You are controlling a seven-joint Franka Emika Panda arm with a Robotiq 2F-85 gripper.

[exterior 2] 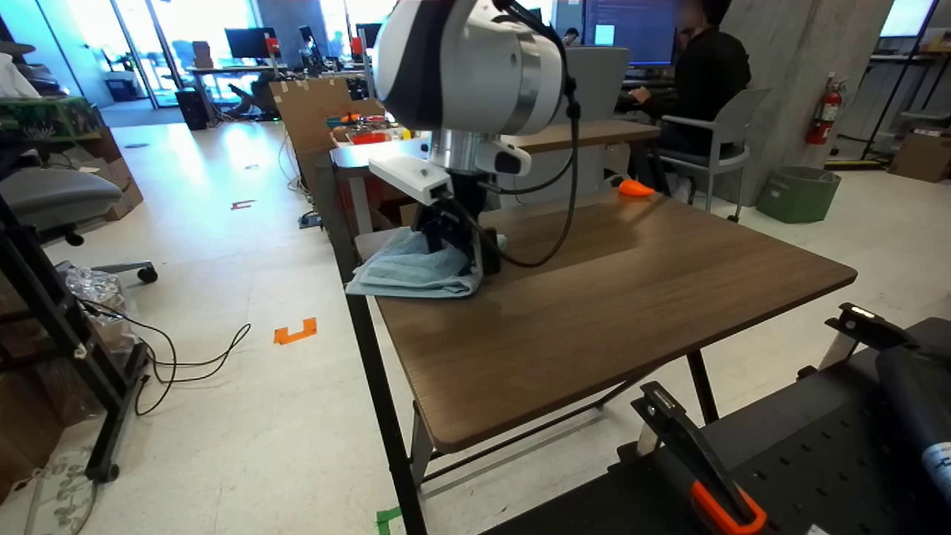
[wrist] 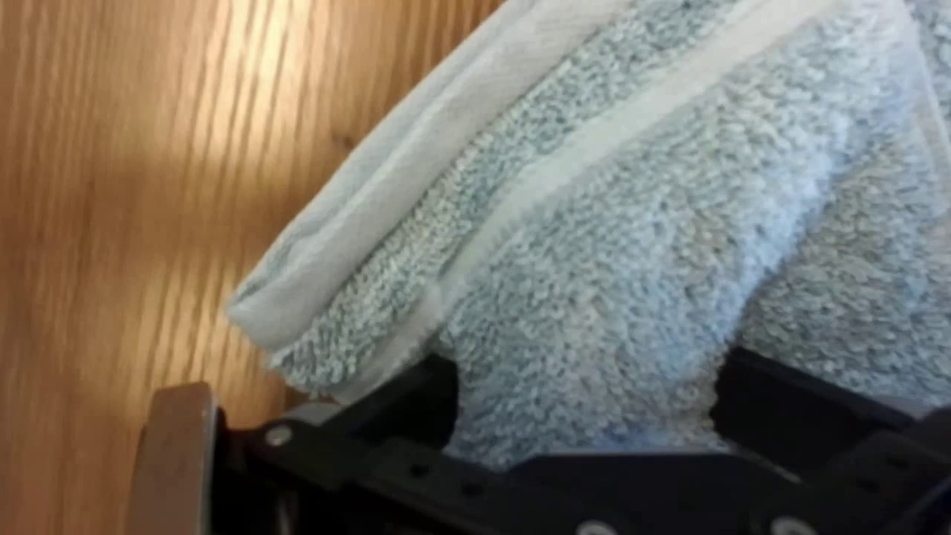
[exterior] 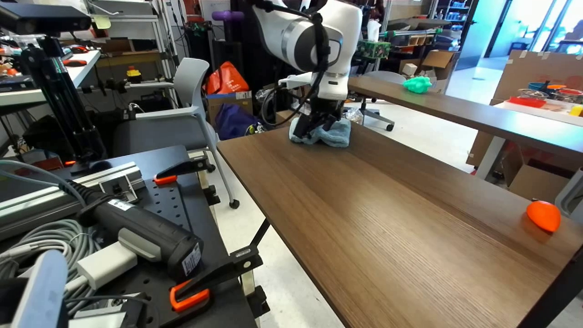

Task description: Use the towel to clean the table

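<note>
In an exterior view the wood-grain table (exterior: 387, 218) runs from the upper centre to the lower right of the frame. Its long left edge slants down to the bottom, with a strip of pale floor (exterior: 294, 278) between it and the black perforated bench (exterior: 227, 310) at lower left. A black clamp (exterior: 227, 269) with an orange handle sits on the bench's edge, apart from the table. More floor shows towards the brown side table (exterior: 460, 110) at upper right, which bears a green lumpy object (exterior: 416, 84). Wood grain stretches from the terry towel (exterior 2: 405, 271) to an orange teardrop-shaped object (exterior: 544, 216) near the right of the frame.

The towel lies folded at the table's end; left of centre in an exterior view, one end reaches past the tabletop's edge.

The white robot arm (exterior 2: 475, 82) hangs from the top centre, its gripper (wrist: 587, 364) pointing down into the cloth. At lower centre of the wrist view the black fingers (wrist: 431, 401) stand open around a thick fold of towel, touching it on both sides. A black cable (exterior 2: 574, 152) loops right of the wrist, low over the tabletop; whether it touches, I cannot tell.
</note>
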